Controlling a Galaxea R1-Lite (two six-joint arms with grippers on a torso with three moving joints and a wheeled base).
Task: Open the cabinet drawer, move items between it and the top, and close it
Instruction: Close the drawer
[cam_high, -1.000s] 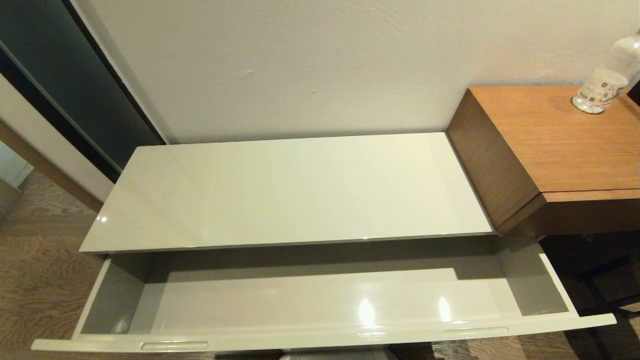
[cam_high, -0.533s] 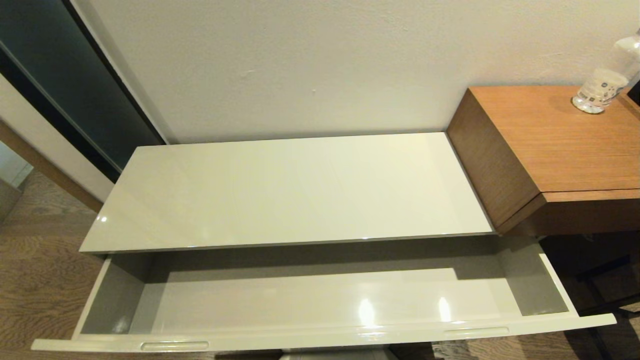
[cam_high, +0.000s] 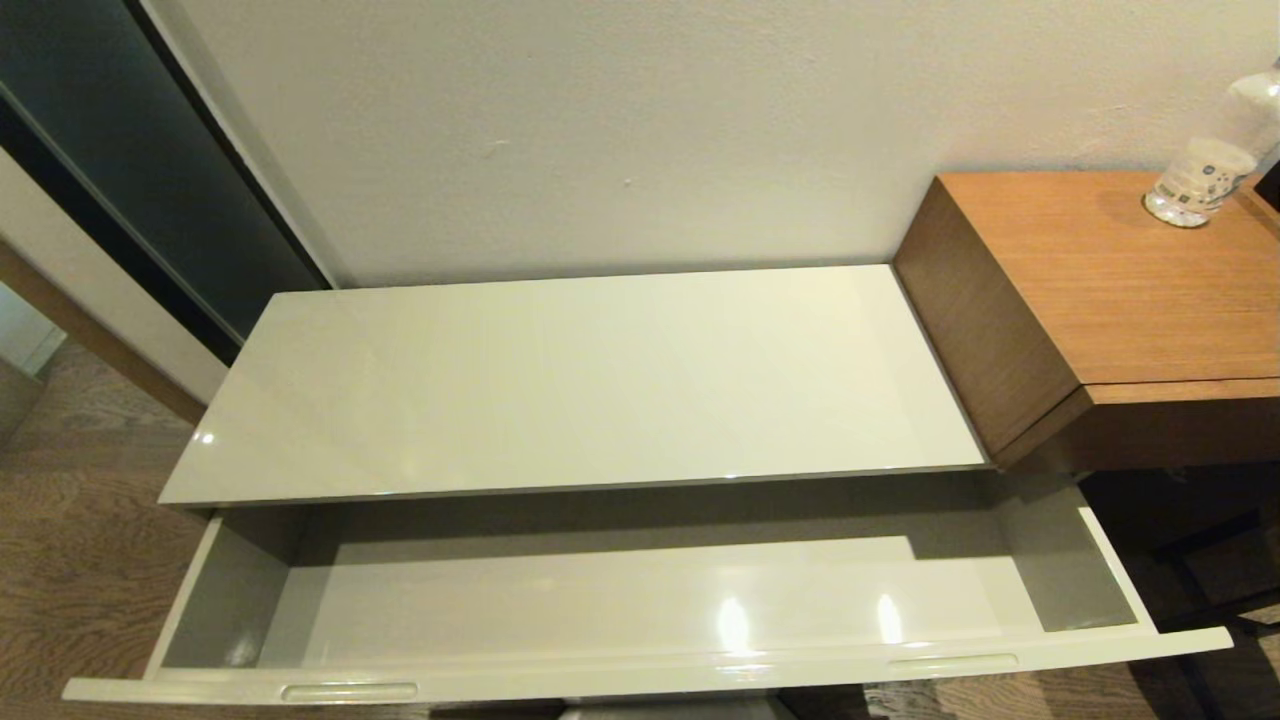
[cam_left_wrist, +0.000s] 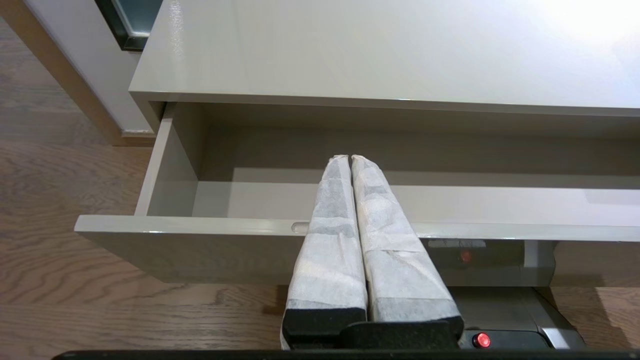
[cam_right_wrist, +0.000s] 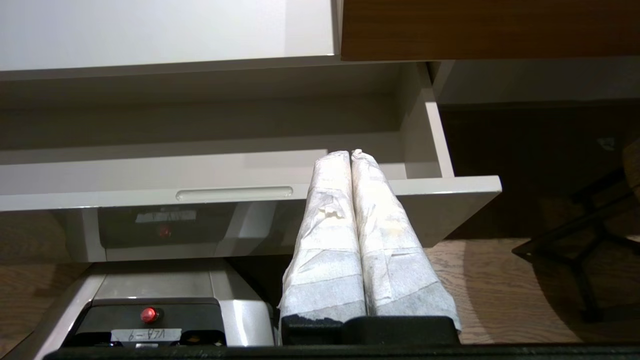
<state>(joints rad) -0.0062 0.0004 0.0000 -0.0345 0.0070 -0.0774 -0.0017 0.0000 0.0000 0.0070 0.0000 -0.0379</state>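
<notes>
The long cream cabinet (cam_high: 575, 485) stands against the wall with its glossy top (cam_high: 570, 380) bare. Its wide shallow drawer (cam_high: 640, 675) is pulled out toward me, and nothing lies inside it; two oblong cut-outs mark its front rim. Neither arm shows in the head view. My left gripper (cam_left_wrist: 349, 159) hangs in front of the drawer's left half, its white-wrapped fingers pressed together and holding nothing. My right gripper (cam_right_wrist: 350, 154) hangs before the drawer's right end, shut and holding nothing as well.
A taller brown wood-grain desk (cam_high: 1130, 290) adjoins the cabinet on the right, with a clear plastic bottle (cam_high: 1210, 160) at its far corner. A dark glass door (cam_high: 130, 170) is at the left. Wood floor lies below, and my base (cam_right_wrist: 150, 305) sits under the drawer front.
</notes>
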